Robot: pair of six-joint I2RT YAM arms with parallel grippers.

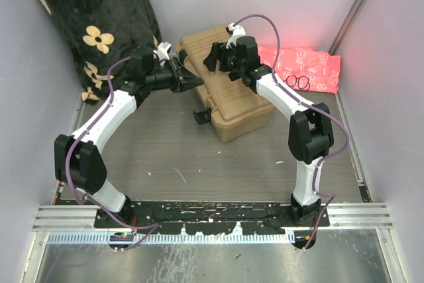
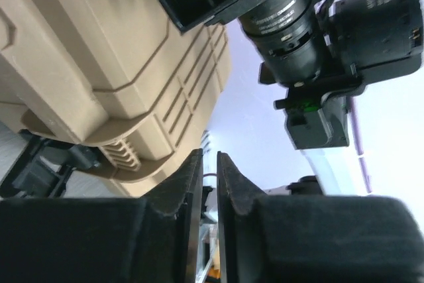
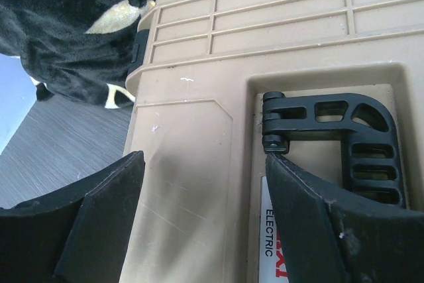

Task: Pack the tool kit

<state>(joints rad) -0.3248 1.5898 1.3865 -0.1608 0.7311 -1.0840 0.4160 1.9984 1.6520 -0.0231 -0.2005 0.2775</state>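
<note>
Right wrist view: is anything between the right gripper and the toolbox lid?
Nothing visible. The right gripper hangs open directly over the closed toolbox, one finger beside its black handle. The floral blanket lies beyond the box's edge, out of the way.

Overhead view, 2 wrist close-ups (toolbox (image 1: 240,118) shared)

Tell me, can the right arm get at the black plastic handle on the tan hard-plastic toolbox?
Probably yes: its open gripper hovers over the lid, with the handle lying uncovered right beside it.
</note>
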